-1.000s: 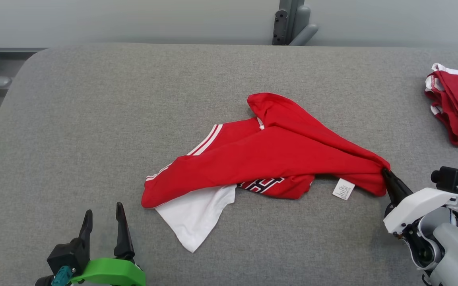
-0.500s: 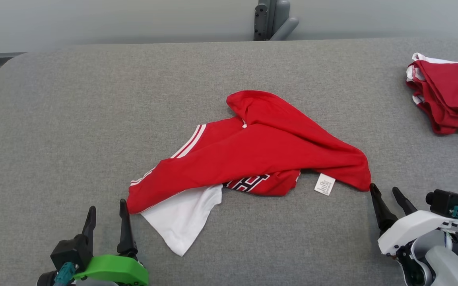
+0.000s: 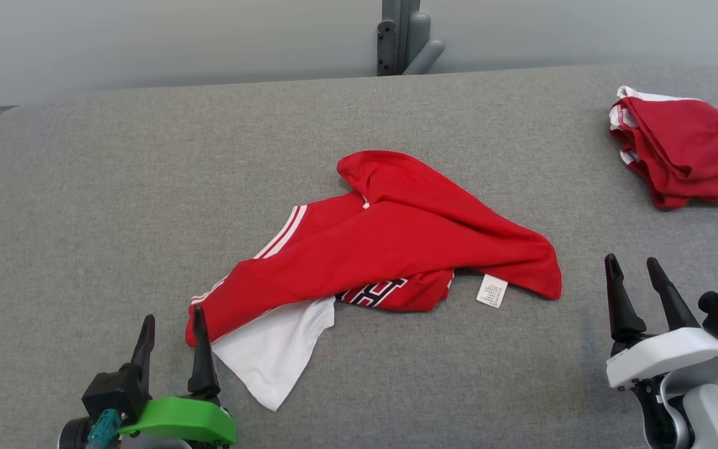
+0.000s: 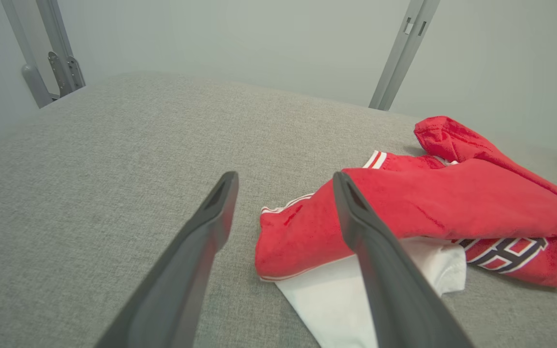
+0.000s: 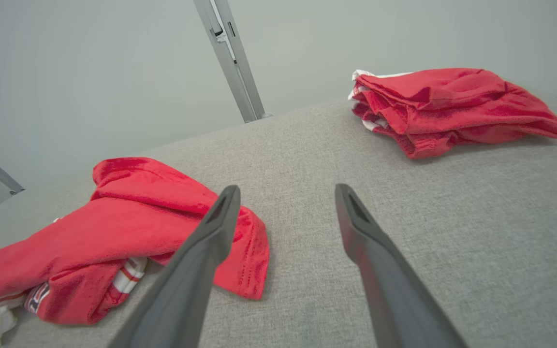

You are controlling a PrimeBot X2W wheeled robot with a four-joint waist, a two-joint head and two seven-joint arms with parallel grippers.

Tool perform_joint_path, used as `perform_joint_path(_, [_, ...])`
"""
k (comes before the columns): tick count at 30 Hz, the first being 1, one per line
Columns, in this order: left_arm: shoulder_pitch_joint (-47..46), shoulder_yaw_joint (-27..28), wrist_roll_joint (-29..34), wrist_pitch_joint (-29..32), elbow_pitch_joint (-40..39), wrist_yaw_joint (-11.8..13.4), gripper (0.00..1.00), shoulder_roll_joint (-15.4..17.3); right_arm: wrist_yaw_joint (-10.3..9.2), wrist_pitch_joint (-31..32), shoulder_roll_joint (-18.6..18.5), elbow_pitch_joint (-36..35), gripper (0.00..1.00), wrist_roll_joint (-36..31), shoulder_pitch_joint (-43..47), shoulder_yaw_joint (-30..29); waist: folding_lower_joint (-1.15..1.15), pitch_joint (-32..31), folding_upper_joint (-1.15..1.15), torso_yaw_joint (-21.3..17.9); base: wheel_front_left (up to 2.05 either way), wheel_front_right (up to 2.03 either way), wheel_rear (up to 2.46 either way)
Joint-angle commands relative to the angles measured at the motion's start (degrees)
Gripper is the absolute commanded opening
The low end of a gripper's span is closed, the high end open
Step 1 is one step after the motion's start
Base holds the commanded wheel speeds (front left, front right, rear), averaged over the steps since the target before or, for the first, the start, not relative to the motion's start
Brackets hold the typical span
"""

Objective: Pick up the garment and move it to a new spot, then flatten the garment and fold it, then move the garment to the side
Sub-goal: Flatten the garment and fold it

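Tabletop of grey woven cloth lies bare all round the crumpled red-and-white garment at its middle. Left of the garment, near its hem, the left gripper stands wide and empty. Right of the garment, the right gripper gapes empty, apart from it. Farther right lies a folded red pile.
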Motion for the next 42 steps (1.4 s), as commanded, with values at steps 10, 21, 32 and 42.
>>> perform_joint_path(10, [3.4, -0.4, 2.0, 0.0, -2.9, -0.8, 1.0, 0.1, -0.04, -0.1, 7.5, -14.7, 1.0, -15.3, 5.6, -5.0, 0.0, -4.6, 0.39, 0.1, 0.0, 0.0, 0.0])
perform_joint_path(21, [7.4, -0.1, 2.4, 0.0, -7.0, -1.0, 1.0, 0.1, -0.04, -0.1, 10.6, -18.1, 1.0, -19.9, 9.6, -2.8, 0.0, -6.9, 0.39, 0.0, 0.0, 0.0, 0.0])
perform_joint_path(32, [7.9, -1.2, 2.6, 0.0, -8.1, -0.8, 1.0, 0.1, -0.04, -0.1, 11.1, -15.9, 1.0, -20.7, 9.6, -1.0, 0.0, -7.1, 0.39, -0.4, 0.0, 0.0, 0.0])
perform_joint_path(42, [8.5, -4.8, -0.2, 0.6, -1.2, -2.0, 1.0, 0.1, -0.04, -0.2, 11.2, -14.0, 1.0, -20.2, 9.0, -0.6, 0.0, -7.0, 0.39, -0.3, 0.0, 0.0, 0.0])
